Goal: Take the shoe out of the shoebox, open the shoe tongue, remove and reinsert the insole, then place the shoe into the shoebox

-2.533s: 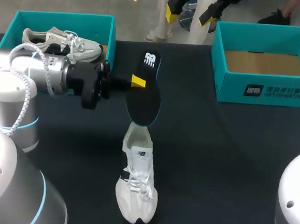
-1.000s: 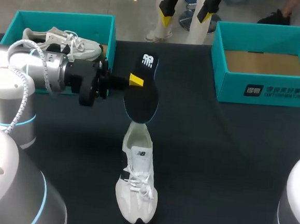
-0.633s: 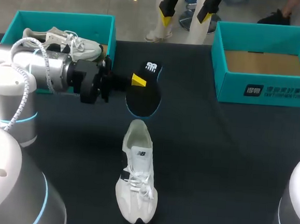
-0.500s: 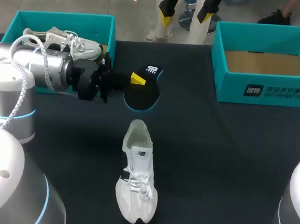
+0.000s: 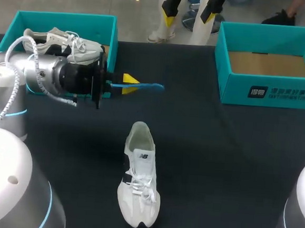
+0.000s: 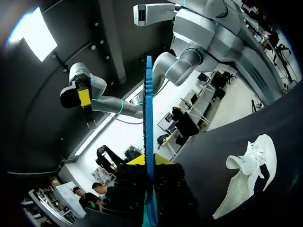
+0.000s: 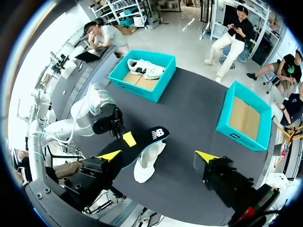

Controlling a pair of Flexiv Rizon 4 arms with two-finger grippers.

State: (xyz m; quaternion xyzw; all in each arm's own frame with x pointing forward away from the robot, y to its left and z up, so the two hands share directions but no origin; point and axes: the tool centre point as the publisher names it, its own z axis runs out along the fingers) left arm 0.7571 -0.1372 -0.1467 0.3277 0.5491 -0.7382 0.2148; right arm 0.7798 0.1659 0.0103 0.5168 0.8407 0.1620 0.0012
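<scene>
Left gripper (image 5: 126,84) pinches black, blue-edged foam insole (image 5: 150,86) edge-on at upper centre, well clear of white laced sneaker (image 5: 138,181) below; right gripper (image 7: 158,156) spread.

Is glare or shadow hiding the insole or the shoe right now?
Head view: no glare on the dark table; shoe evenly lit, insole seen only as a thin blue edge. Left wrist view: insole clear against bright background.
</scene>
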